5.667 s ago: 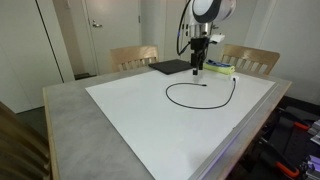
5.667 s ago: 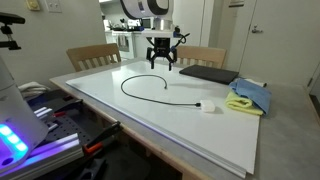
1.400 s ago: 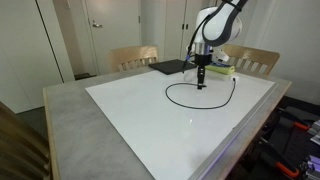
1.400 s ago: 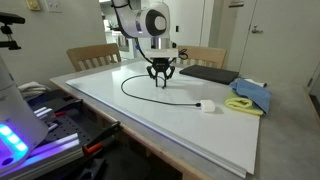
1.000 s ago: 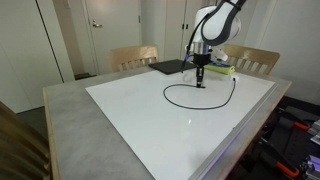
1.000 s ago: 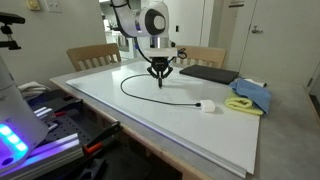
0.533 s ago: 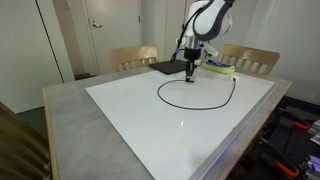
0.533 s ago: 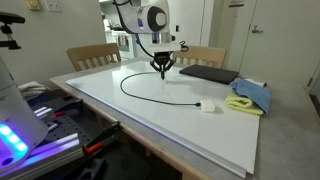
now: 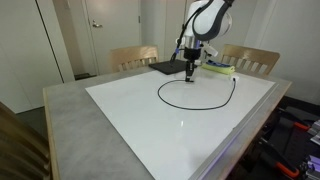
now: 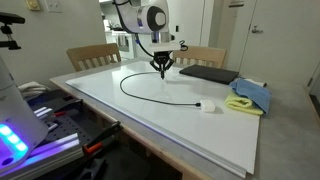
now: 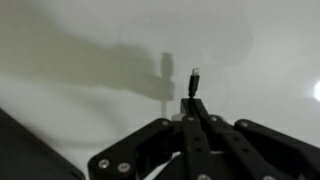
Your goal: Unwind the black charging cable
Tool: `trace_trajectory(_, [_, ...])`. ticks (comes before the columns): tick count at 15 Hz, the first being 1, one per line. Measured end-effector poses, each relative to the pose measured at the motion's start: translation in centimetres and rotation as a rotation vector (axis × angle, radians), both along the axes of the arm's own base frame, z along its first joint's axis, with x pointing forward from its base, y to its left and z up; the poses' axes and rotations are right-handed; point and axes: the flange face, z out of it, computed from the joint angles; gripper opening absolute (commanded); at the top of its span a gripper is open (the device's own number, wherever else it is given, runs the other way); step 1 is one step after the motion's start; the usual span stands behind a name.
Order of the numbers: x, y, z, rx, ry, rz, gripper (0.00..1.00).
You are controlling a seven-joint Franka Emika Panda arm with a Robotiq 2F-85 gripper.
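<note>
Our hand point(image 9: 190, 70), clamped on one plug end of the cable point(image 10: 123, 86), holds it just above the white board point(image 9: 130, 110) on the counter point(image 9: 65, 115), while the rest lies in an open curve, so we judge the unwinding only partly done.

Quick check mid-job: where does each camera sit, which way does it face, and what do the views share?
Exterior view: beyond a table corner, facing chairs and doors; shows arm, gripper, cable loop.
Exterior view: beyond another corner, facing the chairs; shows arm, gripper, cable, blue cloth.
Wrist view: above the white board, looking down; shows the fingers pinching the cable end.
Shared: all three show gripper and cable.
</note>
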Motion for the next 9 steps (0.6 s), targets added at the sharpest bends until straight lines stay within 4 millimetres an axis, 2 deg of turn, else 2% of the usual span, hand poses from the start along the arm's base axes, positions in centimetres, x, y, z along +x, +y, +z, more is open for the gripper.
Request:
trace_trajectory(3, [0.3, 1.4, 0.3, 0.012, -0.007, 0.107, 0.01])
trace_trajectory(9, [2.3, 7.1, 1.9, 0.058, -0.057, 0.442, 0.01])
